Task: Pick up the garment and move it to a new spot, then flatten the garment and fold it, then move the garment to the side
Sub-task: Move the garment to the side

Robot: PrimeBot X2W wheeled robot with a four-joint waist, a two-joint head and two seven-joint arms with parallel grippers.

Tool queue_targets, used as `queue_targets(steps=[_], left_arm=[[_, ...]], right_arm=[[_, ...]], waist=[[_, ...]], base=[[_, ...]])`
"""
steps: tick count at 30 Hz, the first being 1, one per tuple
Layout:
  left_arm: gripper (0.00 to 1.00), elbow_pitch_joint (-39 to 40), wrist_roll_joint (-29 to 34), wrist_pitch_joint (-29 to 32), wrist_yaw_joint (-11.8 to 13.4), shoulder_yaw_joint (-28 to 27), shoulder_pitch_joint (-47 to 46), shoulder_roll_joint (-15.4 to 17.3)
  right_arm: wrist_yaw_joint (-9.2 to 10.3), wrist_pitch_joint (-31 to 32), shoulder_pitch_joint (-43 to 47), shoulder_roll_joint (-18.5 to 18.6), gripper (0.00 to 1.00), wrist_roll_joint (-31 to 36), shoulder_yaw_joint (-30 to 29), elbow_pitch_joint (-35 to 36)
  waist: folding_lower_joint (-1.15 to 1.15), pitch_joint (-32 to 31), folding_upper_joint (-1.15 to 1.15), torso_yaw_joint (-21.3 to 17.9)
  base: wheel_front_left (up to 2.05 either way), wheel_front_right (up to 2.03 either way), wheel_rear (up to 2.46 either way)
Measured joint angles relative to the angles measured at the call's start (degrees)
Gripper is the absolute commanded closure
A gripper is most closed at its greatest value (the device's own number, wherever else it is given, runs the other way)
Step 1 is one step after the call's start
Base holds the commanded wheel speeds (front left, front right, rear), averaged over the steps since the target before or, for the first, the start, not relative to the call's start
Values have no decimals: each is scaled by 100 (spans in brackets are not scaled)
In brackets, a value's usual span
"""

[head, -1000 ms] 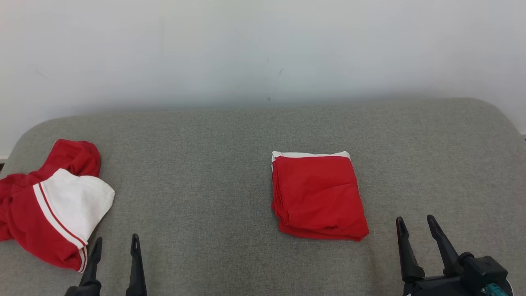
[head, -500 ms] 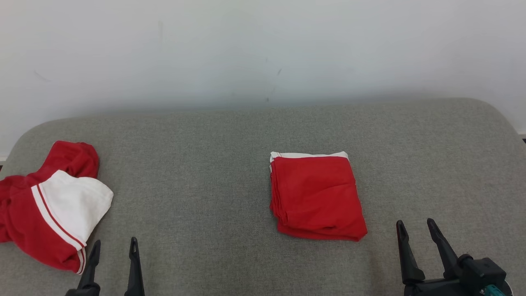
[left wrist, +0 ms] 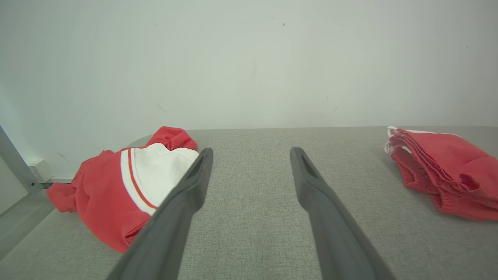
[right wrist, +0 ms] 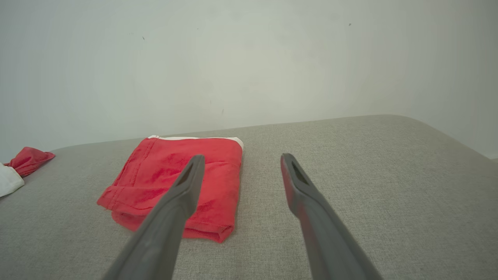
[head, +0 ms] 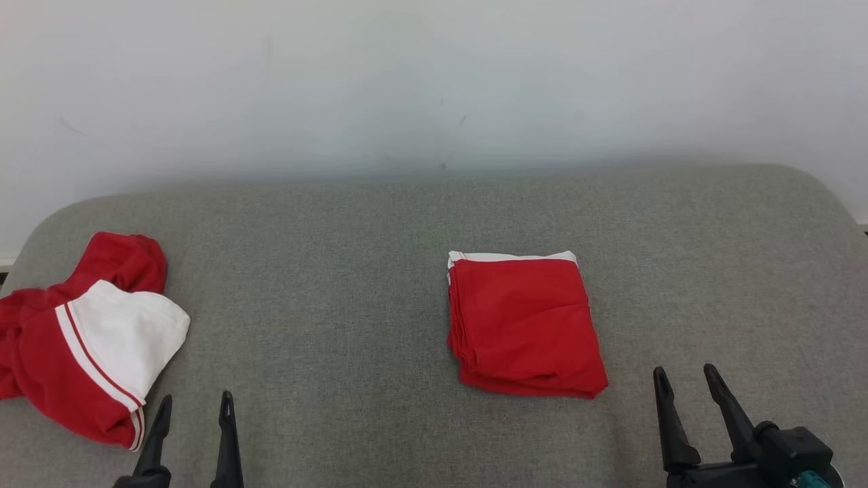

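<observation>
Pincers, left pincer (head: 195, 398) and right pincer (head: 683, 370): hung released, fingers spread, grasped nothing, low over grey desk (head: 339, 271). Folded red garment (head: 525, 325): lay flat right of desk's middle, white band at far edge, near right pincer, untouched. Crumpled red-and-white garment (head: 81, 339): sat at desk's left end, near left pincer, apart from it.

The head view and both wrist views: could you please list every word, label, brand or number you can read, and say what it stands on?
None: there is no readable text anywhere.
The folded red garment, the crumpled red-and-white garment, the grey cushion and the white wall bear no words, labels or numbers; the wall's faint marks are scuffs, not writing.
</observation>
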State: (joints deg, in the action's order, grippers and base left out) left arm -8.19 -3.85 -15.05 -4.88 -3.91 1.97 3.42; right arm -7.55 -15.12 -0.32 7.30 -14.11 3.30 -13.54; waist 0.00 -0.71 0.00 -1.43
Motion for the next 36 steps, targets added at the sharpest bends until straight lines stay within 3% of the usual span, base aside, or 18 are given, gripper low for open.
queue_targets(steps=[16, 25, 36], left_arm=[[0, 45, -2, 0, 35, 32, 35, -8], [0, 88, -29, 0, 64, 136, -40, -21], [0, 71, -120, 0, 82, 254, -307, -31]], right_arm=[[0, 0, -210, 15, 0, 0, 146, -158], [0, 168, -1405, 412, 0, -41, 424, -567], [0, 684, -2967, 678, 0, -272, 728, -1792]], waist=[[0, 29, 0, 11], [0, 223, 0, 54], [1, 594, 0, 222]], base=[[0, 0, 0], [0, 0, 0], [0, 0, 0]])
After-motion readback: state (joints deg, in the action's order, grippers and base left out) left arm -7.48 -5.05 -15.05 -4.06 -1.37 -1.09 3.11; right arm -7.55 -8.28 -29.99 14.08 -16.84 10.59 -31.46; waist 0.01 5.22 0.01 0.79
